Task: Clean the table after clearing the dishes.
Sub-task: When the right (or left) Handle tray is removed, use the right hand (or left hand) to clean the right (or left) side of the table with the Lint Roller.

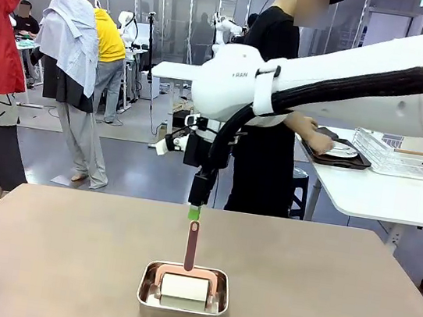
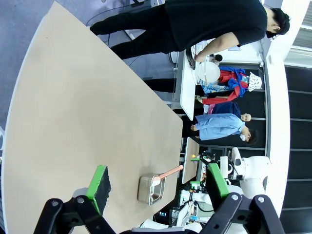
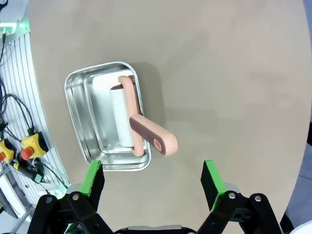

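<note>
Right wrist view is showing the right hand (image 3: pixel 152 176) hanging over the bench (image 3: pixel 229 73), its two green-padded fingers spread wide and gripping nothing. Just ahead of this hand, off toward one finger, a shallow rectangular pan (image 3: pixel 78 114) of shiny steel with rounded corners is sitting on the bench. A roller (image 3: pixel 118 117) is lying inside it, its white cylinder running along the pan and its smooth pink handle sticking out over the rim, clear of both pads. In the front view the right hand (image 1: pixel 195 207) is pointing straight down, directly above the upright handle tip of the roller (image 1: pixel 184 289), with the pan (image 1: pixel 145 304) below it. The left hand (image 2: pixel 158 187) is also gaping fully and carrying nothing, and the pan (image 2: pixel 146 191) is lying well beyond its fingertips. The bench (image 1: pixel 65 248) is spreading wide under both hands, a plain beige-brown matte top. Far beyond the right hand, across a grey floor (image 1: pixel 132 163), a person in black (image 1: pixel 271 96) is standing at a white bench (image 1: pixel 379 196). There the dishes (image 1: pixel 342 151), round and white, are resting on a dark rectangular tray (image 1: pixel 356 164) beside a white wire rack (image 1: pixel 393 153).
</note>
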Available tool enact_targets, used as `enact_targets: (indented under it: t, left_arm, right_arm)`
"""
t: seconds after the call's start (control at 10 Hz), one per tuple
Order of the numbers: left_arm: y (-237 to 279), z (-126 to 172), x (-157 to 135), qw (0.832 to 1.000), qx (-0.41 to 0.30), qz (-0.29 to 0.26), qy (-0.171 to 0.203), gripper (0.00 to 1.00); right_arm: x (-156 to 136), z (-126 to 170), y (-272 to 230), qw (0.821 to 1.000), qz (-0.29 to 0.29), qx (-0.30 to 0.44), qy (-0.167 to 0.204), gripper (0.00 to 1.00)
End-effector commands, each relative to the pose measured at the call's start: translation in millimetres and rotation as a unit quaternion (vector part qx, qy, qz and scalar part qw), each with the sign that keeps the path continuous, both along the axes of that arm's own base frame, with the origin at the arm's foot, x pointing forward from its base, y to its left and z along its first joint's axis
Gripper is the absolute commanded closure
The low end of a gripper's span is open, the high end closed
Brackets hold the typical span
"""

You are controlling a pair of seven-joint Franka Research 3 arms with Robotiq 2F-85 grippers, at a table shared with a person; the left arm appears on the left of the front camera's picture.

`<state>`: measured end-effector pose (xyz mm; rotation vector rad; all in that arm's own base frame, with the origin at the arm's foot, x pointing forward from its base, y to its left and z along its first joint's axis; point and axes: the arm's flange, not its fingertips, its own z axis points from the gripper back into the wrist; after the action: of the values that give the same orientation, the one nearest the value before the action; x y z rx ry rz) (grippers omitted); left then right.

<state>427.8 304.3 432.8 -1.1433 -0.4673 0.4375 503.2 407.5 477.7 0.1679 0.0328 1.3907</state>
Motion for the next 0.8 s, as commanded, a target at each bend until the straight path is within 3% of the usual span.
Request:
enact_targets:
  t: [0.0, 0.4, 0.7]
  left_arm:
    - [3.8, 1.9, -1.5, 1.000, -0.001, -0.007, 0.000, 0.00]
    - [3.8, 1.9, -1.5, 1.000, -0.001, -0.007, 0.000, 0.00]
    - [3.8, 1.9, -1.5, 1.000, -0.001, -0.007, 0.000, 0.00]
  right_arm:
    - [7.0, -2.1, 14.3, 0.999, 0.027, -0.023, 0.008, 0.00]
    - [1.3, -27.5, 28.6, 0.994, 0.070, -0.060, 0.060, 0.00]
    - [0.4, -52.3, 26.8, 0.993, 0.082, -0.049, 0.065, 0.00]
